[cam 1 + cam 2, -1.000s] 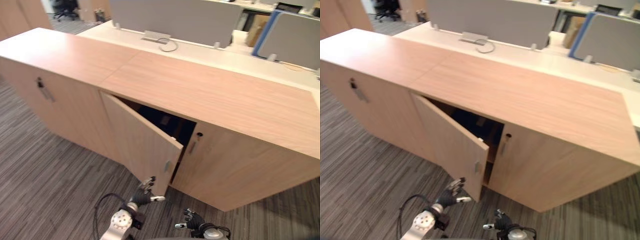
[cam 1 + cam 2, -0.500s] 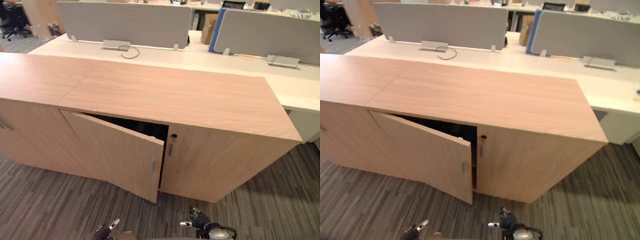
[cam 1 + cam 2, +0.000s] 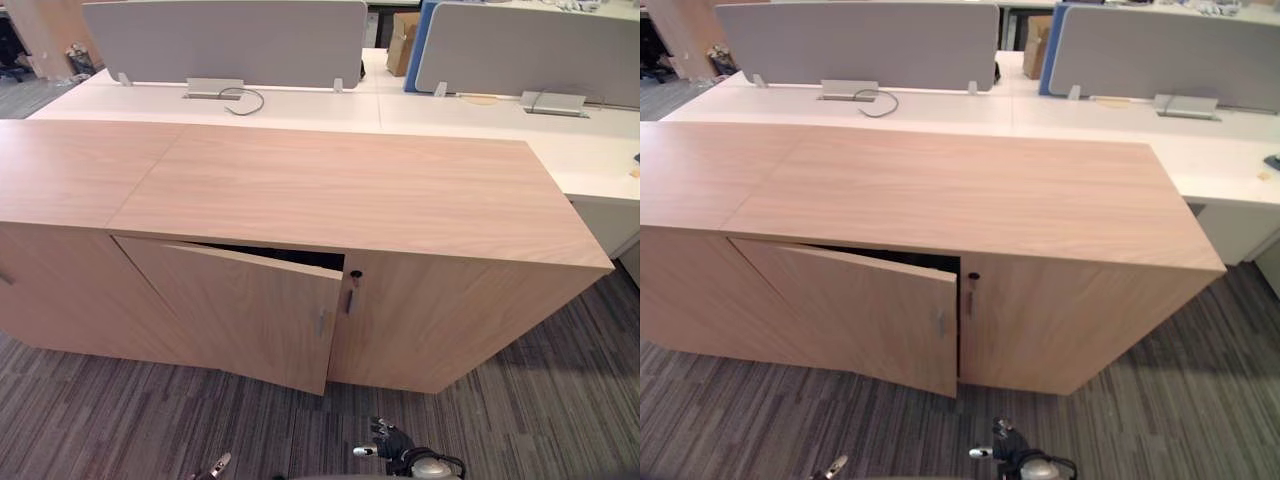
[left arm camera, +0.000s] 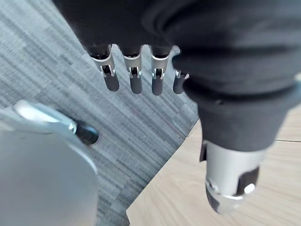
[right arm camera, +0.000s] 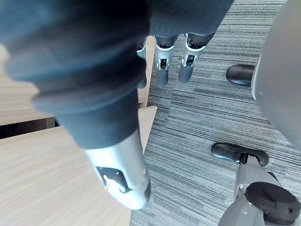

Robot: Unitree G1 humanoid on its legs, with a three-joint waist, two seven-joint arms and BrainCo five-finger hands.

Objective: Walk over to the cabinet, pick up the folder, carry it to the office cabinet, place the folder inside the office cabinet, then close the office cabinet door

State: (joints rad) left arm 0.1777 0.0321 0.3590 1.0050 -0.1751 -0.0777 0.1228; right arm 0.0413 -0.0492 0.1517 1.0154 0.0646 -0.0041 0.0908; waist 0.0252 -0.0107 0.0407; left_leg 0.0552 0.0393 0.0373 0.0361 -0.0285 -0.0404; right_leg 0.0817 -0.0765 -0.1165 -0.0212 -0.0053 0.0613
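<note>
**A:** From the head cameras we see the cabinet point(image 3: 350, 190) whole. Its left door point(image 3: 240, 310) is ajar, the free edge standing just off the right door point(image 3: 450, 320).

**B:** And the hands?

**A:** Both are low over the carpet point(image 3: 120, 420). The left hand point(image 3: 217, 465) and right hand point(image 3: 393, 442) are apart from the door, touching nothing.

**B:** Our wrist cameras supply what those views lack. The left hand's fingers point(image 4: 135, 80) hang straight and empty. The right hand's fingers point(image 5: 162, 70) hang the same way, loose above the carpet.

**A:** The folder?

**B:** We cannot tell whether it lies inside. The gap point(image 3: 290, 256) behind the door is dark.
</note>
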